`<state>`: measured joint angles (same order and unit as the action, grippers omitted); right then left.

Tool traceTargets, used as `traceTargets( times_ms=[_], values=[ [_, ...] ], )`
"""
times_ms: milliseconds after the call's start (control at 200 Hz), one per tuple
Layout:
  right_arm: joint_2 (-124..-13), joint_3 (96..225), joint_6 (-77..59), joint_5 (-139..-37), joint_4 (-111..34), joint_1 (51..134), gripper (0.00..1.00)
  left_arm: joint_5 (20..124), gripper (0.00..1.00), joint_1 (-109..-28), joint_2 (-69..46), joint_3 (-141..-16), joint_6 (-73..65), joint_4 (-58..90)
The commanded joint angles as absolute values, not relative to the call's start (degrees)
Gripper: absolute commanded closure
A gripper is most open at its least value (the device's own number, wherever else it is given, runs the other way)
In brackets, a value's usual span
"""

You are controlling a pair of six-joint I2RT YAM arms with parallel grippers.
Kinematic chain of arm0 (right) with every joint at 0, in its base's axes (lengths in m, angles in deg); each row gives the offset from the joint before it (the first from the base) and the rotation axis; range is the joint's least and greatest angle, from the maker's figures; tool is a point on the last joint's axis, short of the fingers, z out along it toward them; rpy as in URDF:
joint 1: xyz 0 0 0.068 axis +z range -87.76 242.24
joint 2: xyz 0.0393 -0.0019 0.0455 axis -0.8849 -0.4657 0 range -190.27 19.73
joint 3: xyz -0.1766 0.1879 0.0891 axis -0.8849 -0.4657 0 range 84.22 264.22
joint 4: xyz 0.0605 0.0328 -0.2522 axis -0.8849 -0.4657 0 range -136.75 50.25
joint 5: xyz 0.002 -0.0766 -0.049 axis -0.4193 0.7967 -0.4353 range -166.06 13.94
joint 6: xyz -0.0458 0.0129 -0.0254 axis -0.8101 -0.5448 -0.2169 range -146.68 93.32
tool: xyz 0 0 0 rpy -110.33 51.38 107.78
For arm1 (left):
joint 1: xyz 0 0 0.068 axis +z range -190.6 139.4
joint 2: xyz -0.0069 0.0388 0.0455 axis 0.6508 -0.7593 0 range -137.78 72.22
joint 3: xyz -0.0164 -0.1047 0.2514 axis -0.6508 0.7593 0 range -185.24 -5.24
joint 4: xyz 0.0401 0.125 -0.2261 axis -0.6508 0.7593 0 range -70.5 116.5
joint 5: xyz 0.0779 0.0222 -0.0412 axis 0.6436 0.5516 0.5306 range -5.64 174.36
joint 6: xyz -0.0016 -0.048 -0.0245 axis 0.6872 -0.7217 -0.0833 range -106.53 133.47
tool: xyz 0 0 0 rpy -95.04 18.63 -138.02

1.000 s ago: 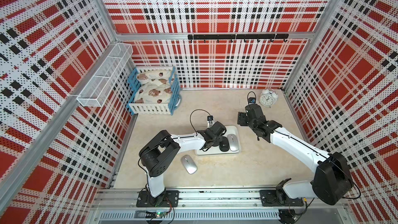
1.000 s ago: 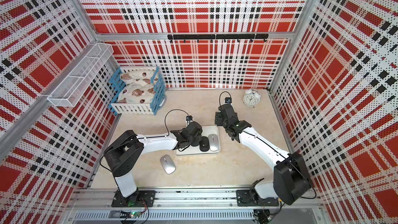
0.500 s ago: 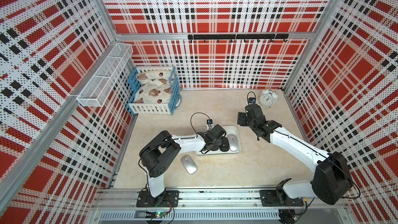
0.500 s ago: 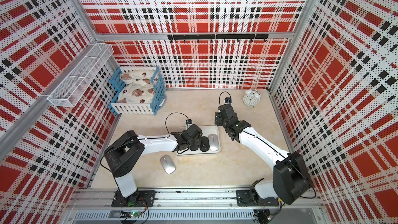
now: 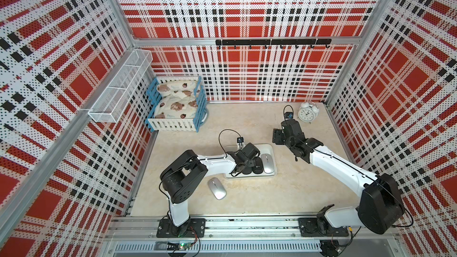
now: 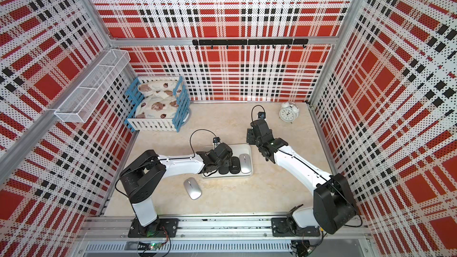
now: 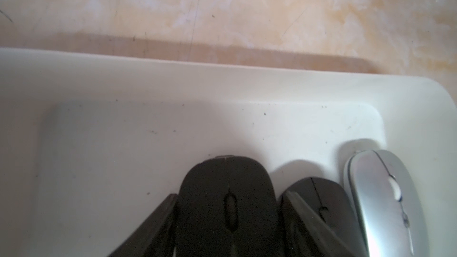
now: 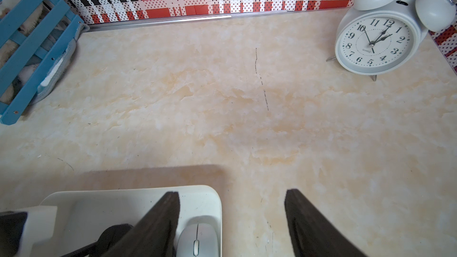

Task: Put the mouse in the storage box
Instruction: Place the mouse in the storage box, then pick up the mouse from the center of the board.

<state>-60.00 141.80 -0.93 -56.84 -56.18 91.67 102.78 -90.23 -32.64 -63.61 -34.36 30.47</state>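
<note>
**Storage box holding three mice, with a fourth outside it**

The storage box (image 5: 269, 147) lay at the centre of the marbled table (image 5: 247, 124). A slatted crate (image 5: 176, 124) filled with bear-print cushions (image 5: 173, 100) stood at 10 o'clock, and an alarm clock (image 5: 306, 113) at 1 o'clock. A wire basket (image 5: 121, 87) hung on the 9 o'clock wall and a hook rail (image 5: 272, 42) on the 12 o'clock wall.

In both top views the left arm's wrist hid the box's 9 o'clock half. Inside, side by side, lay a black mouse (image 7: 227, 218), a second black mouse (image 7: 321, 191) and a boxed silver mouse (image 7: 385, 194). The left gripper (image 7: 228, 194) straddled the black mouse, jaws apart and close to both its flanks. Whether they pressed it could not be told. The right gripper (image 8: 232, 191) hung wide open and empty over the box's 1 o'clock corner.

The loose silver mouse (image 5: 217, 188) lay on the table outside the box, at its 7 o'clock.
</note>
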Motion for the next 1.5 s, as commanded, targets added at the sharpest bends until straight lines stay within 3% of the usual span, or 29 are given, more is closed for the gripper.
traceTargets(
  times_ms=[0, 205, 361, 556, 757, 1162, 1493],
  values=[
    [-60.73, 141.96, -1.28, -56.76, -55.48, 91.18, 0.26, 103.04, 0.22, -91.13, -30.75, -65.47, -34.59, 33.22],
    [-61.25, 142.12, -2.24, -57.99, -54.84, 91.18, 0.26, 105.12, 0.20, -91.21, -27.03, -68.54, -34.60, 39.36],
    [-63.04, 143.10, -6.99, -65.78, -53.64, 91.32, 0.25, 110.18, 0.18, -91.09, -17.72, -68.87, -35.51, 44.02],
    [-62.88, 142.18, -12.01, -70.51, -49.77, 93.00, 0.25, 117.56, 0.18, -88.80, -2.63, -60.05, -41.44, 50.40],
    [-65.92, 143.99, -15.39, -65.79, -50.90, 95.47, 0.24, 111.18, 0.16, -85.95, 6.53, -47.25, -53.94, 53.00],
    [-68.28, 146.10, -15.34, -62.84, -52.21, 95.73, 0.24, 103.35, 0.09, -85.94, 5.44, -37.89, -61.11, 50.14],
    [-68.29, 145.09, -14.99, -60.68, -52.61, 95.73, 0.25, 103.02, 0.16, -91.60, 3.26, -36.39, -67.63, 53.90]
  ],
)
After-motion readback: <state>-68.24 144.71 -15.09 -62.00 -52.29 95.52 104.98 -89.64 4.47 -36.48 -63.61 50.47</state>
